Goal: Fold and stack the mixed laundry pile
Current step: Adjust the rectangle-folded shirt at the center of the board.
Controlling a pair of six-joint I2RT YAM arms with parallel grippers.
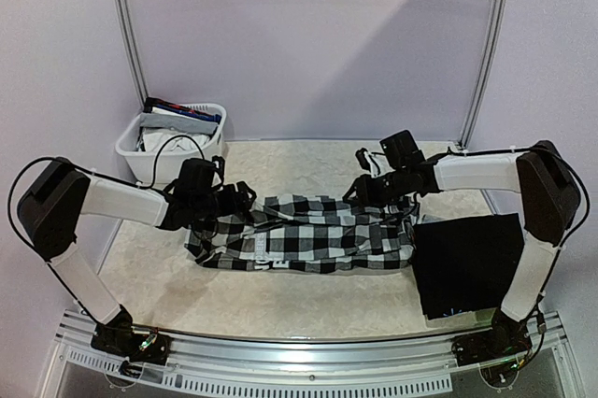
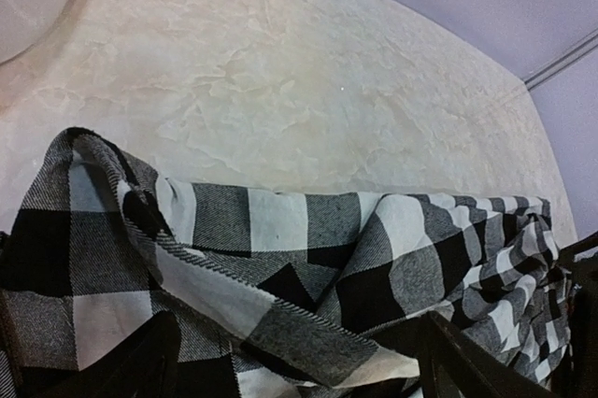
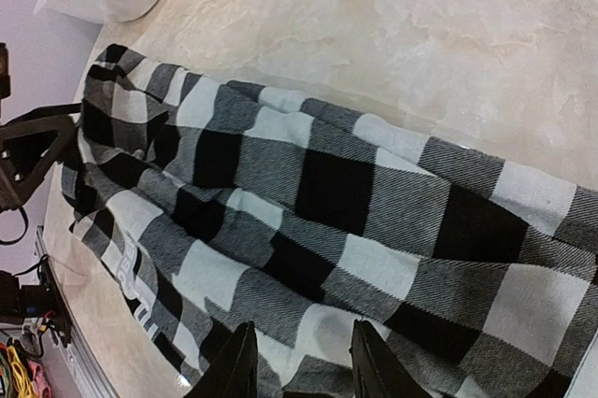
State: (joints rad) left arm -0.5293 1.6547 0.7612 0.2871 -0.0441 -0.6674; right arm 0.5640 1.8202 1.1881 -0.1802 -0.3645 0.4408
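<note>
A black-and-white checkered shirt point(image 1: 308, 234) lies crumpled across the middle of the table. My left gripper point(image 1: 241, 198) hovers over its left end and my right gripper point(image 1: 366, 191) over its right end. In the left wrist view the left gripper point(image 2: 299, 365) stands wide open, its dark fingers point(image 2: 140, 361) straddling a folded hem of the shirt point(image 2: 280, 220). In the right wrist view the right gripper point(image 3: 304, 365) has its two fingers point(image 3: 234, 365) apart, tips above the shirt point(image 3: 336, 192), with no cloth in the gap yet. More of the mixed laundry pile point(image 1: 177, 120) fills the basket.
A white plastic basket point(image 1: 131, 150) stands at the back left by the wall. A flat, folded black garment point(image 1: 467, 262) lies at the right, close to the right arm. Bare marbled tabletop point(image 1: 280, 160) shows behind the shirt and in front of it.
</note>
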